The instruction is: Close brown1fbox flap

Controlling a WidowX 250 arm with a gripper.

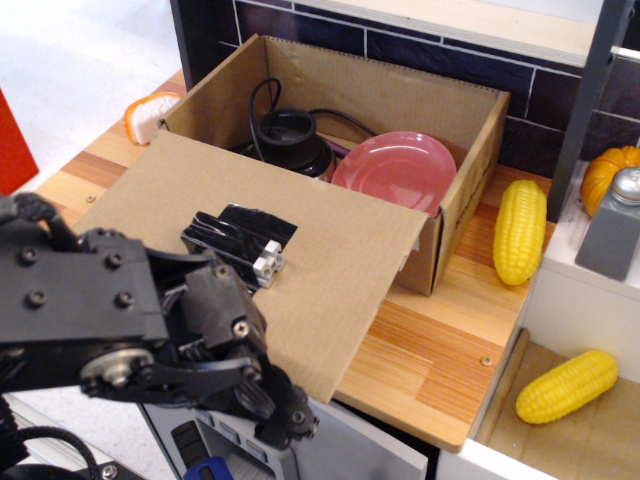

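Observation:
The brown box (470, 160) stands open on the wooden counter against the dark tiled wall. Its near flap (330, 270) is folded outward and lies nearly flat towards me, past the counter's front edge. A black tape patch (235, 235) with a small white piece sits on its upper face. My black gripper (290, 428) hangs at the lower left, below and in front of the flap's near edge. Its fingertips are wide open and hold nothing. The arm hides the flap's near left corner.
Inside the box are a pink plate (400, 170) and a black round object with a cable (290, 135). A yellow corn cob (520, 230) lies right of the box, another (567, 385) lies lower right. An orange pumpkin (608, 172), a grey shaker (622, 225) and an orange-white food piece (150, 113) are nearby.

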